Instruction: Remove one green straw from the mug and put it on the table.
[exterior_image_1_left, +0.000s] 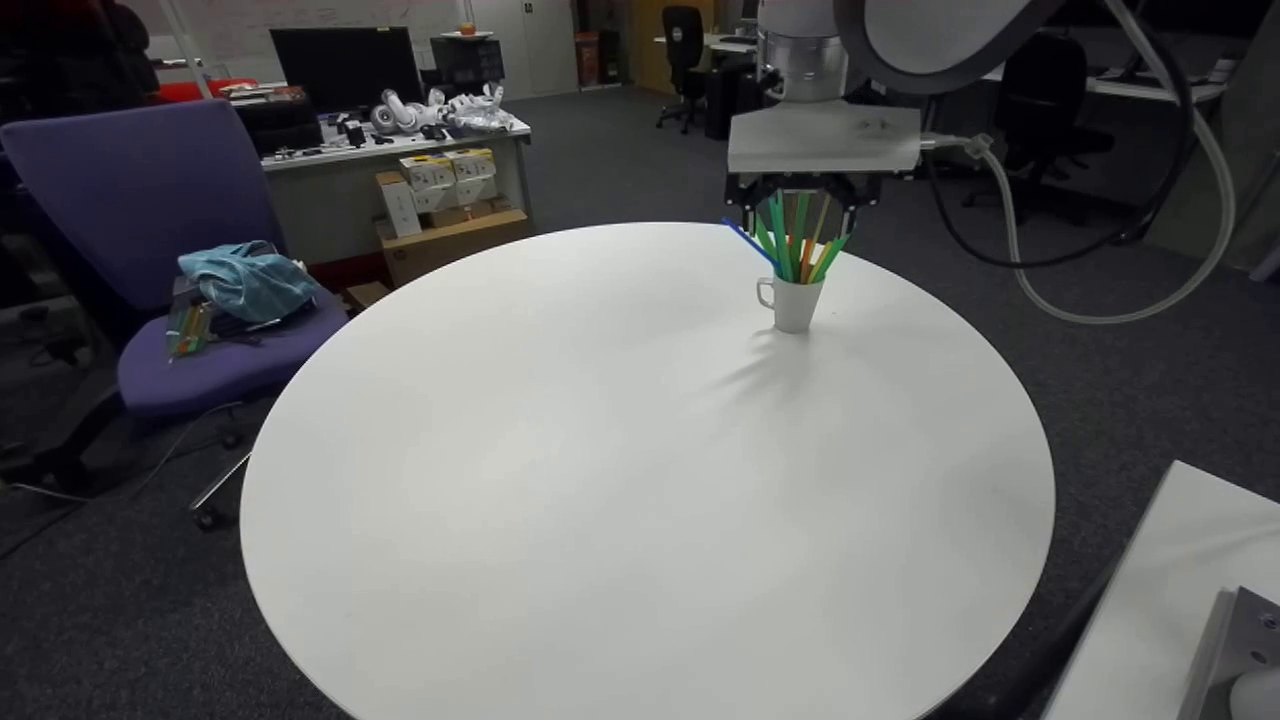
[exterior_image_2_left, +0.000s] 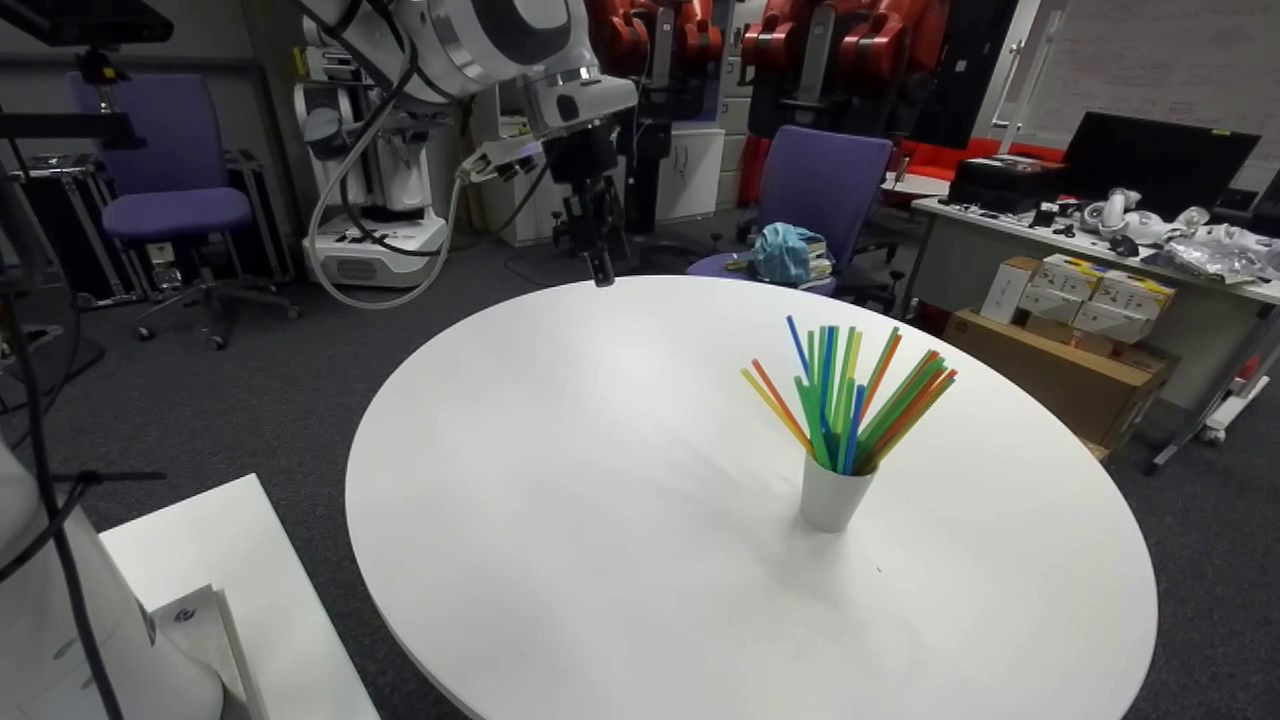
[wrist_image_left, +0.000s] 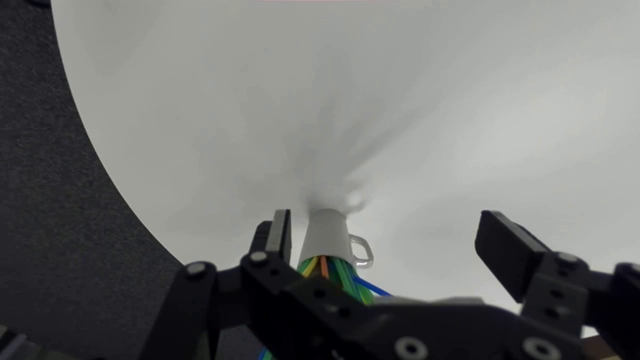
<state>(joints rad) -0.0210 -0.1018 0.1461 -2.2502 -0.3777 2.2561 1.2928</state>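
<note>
A white mug (exterior_image_1_left: 797, 308) stands upright on the round white table (exterior_image_1_left: 600, 450); it also shows in an exterior view (exterior_image_2_left: 833, 498) and the wrist view (wrist_image_left: 327, 232). It holds a bundle of green straws (exterior_image_2_left: 810, 420), with blue, yellow and orange ones among them. The straws fan out above the rim. My gripper (exterior_image_2_left: 603, 275) is high above the table, clearly apart from the mug and straws. In the wrist view the gripper (wrist_image_left: 387, 225) is wide open with nothing between its fingers. The upper straws (wrist_image_left: 345, 275) are partly hidden by the gripper there.
A purple chair (exterior_image_1_left: 230, 370) with a blue cloth (exterior_image_1_left: 248, 282) stands beside the table. A desk (exterior_image_1_left: 345, 150) with a monitor and boxes is behind. A white stand (exterior_image_2_left: 270, 600) bears the robot base. Dark floor (wrist_image_left: 75, 200) lies beyond the table edge.
</note>
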